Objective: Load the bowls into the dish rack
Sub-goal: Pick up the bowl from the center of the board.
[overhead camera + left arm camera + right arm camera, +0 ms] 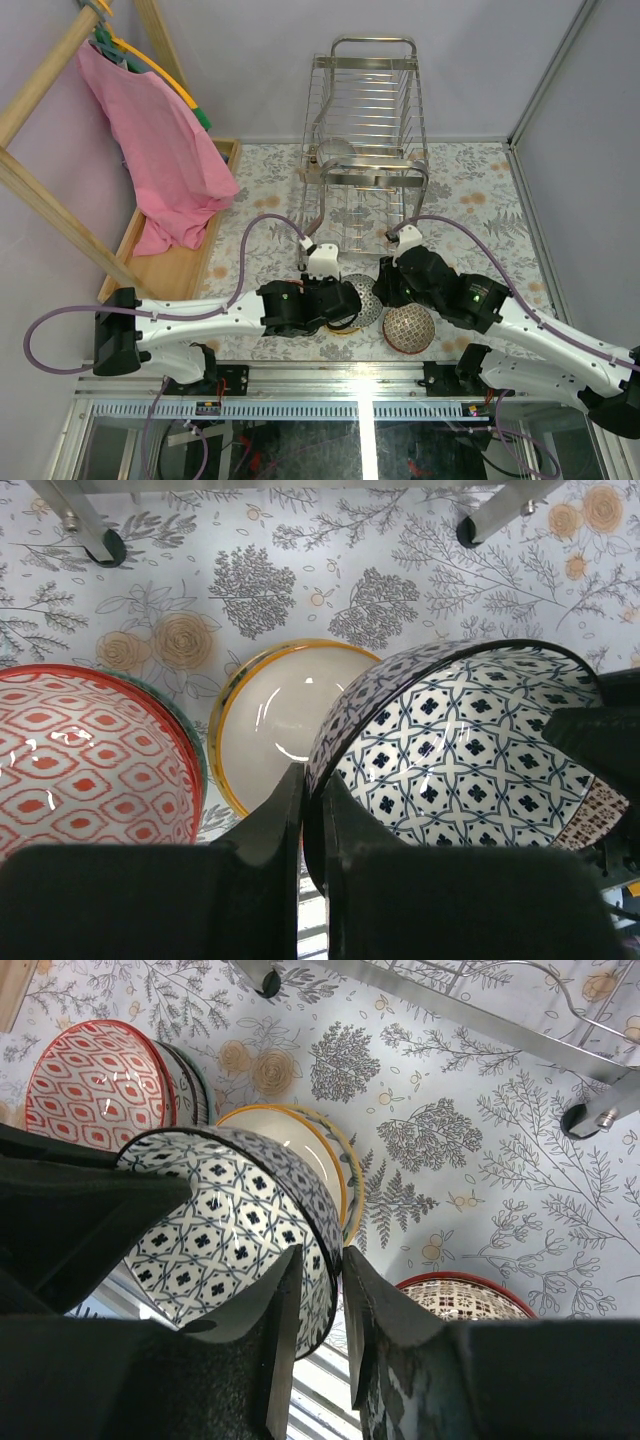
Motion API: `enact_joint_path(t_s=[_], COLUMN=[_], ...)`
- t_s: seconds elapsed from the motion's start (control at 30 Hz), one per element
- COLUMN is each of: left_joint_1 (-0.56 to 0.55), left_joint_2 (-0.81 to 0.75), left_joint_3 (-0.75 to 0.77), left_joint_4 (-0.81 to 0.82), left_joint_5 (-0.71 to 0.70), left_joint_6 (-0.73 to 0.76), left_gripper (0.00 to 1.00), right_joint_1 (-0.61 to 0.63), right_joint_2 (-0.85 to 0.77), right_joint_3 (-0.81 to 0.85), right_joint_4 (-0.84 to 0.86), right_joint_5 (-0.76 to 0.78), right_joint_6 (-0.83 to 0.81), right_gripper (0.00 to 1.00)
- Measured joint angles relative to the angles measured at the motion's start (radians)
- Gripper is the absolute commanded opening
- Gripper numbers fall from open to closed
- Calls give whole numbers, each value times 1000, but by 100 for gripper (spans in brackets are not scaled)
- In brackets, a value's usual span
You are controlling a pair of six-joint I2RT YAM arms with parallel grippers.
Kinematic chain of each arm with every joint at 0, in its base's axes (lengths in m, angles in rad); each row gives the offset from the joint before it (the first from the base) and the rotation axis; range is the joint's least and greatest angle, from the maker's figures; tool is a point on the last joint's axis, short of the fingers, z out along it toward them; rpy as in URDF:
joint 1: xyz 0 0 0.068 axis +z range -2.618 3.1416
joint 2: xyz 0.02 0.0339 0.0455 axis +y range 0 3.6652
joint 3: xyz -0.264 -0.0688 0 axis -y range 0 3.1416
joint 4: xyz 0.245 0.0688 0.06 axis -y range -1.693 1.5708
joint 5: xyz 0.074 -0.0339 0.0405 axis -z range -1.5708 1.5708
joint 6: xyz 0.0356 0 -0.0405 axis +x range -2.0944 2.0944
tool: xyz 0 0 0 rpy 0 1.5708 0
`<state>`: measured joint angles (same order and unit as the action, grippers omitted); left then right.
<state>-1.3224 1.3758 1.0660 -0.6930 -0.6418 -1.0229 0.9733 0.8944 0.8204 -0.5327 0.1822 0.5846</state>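
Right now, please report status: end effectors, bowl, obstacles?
Left end effector shut on rim of blue bowl. Right end effector open, astride same rim. Cream bowl close beside.

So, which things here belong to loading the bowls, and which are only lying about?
Belong to the job:
- dish rack
- blue-patterned bowl
- red-white bowl
- cream bowl
- red-patterned bowl

Only lying about:
- pink cloth
- wooden tray
- wooden frame

High rear overview, close wrist views sharing bowl (470,740)
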Motion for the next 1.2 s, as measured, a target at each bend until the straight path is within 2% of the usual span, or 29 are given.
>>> enact_joint_path(t_s=[0.37,0.57,0.63,0.77,0.93,1.2], left_joint_1=[-6,-6,-5,-6,-6,-6], left_joint_2=[-1,-3,-3,-8,-100,-383], left_joint_3=[2,2,2,11,39,16], left_joint_4=[40,47,46,51,51,29], left_joint_5=[76,82,81,80,76,74], left_joint_6=[22,35,45,61,68,70], left_gripper=[0,1,13,40,62,75], right_joint_1=[0,9,18,23,22,22], right_joint_2=[-2,-2,-2,-11,-68,-154], right_joint_3=[-27,-48,-55,-58,-57,21], right_joint_4=[13,13,0,-20,-86,-272], right_joint_5=[19,18,10,18,55,116], right_joint_6=[2,-8,-17,-8,12,90], right_gripper=[28,3,0,0,0,0])
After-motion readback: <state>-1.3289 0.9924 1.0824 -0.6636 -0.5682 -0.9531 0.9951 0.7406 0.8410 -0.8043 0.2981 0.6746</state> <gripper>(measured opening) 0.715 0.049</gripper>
